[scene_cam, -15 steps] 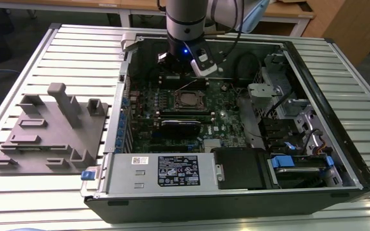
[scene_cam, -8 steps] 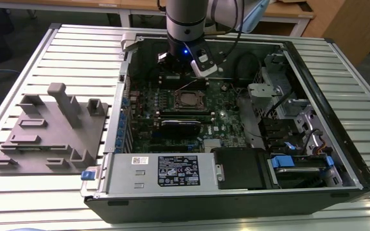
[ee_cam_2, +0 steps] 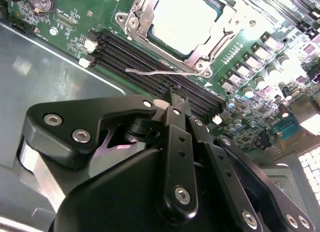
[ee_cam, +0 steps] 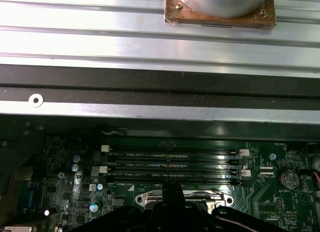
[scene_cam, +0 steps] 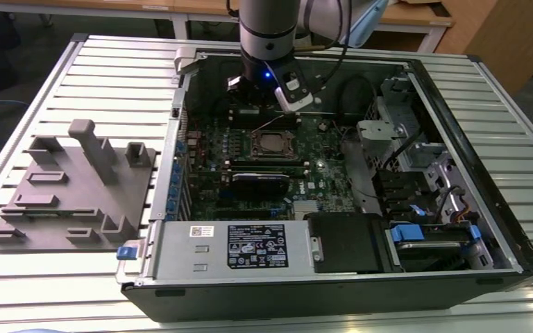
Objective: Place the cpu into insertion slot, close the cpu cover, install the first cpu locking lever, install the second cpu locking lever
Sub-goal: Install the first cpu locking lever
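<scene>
Black links of the gripper [ee_cam_2: 175, 97] are closest in the second wrist view. Its fingers are pressed together with nothing between them, and the tips hang just over the memory slots [ee_cam_2: 125, 54]. Beyond them the cpu [ee_cam_2: 192, 19] lies in the insertion slot [scene_cam: 271, 143] of the green motherboard [ee_cam_2: 75, 21] — the cpu cover [ee_cam_2: 145, 14] sits down around it. One thin locking lever [ee_cam_2: 157, 71] stands raised from the socket's corner, out over the memory slots.

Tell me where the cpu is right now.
In the second wrist view the cpu lies flat on the green motherboard, framed by the metal cover, beside the long black memory slots.
</scene>
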Robot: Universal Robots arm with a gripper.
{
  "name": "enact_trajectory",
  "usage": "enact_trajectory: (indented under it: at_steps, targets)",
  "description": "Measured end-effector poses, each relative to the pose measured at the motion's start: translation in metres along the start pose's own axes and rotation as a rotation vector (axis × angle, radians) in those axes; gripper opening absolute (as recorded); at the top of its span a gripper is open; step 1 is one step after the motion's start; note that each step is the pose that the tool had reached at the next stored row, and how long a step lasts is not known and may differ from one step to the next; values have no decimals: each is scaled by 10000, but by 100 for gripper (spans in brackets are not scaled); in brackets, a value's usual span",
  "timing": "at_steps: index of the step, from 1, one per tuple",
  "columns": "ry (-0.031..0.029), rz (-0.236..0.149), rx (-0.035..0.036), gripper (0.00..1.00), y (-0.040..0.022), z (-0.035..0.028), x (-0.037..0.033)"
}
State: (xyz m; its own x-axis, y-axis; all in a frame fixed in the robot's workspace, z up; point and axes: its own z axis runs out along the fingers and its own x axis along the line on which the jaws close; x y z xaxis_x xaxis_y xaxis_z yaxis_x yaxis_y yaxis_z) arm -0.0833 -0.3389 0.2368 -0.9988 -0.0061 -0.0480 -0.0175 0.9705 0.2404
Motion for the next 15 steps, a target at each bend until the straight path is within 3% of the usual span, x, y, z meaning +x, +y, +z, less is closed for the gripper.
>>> enact_trajectory:
  at_steps: [7, 9, 15]
  targets:
    - [0, 0, -3, 10, -3, 13, 1]
    - [0, 0, -3, 10, -18, 72, 4]
    - [0, 0, -3, 10, -18, 74, 4]
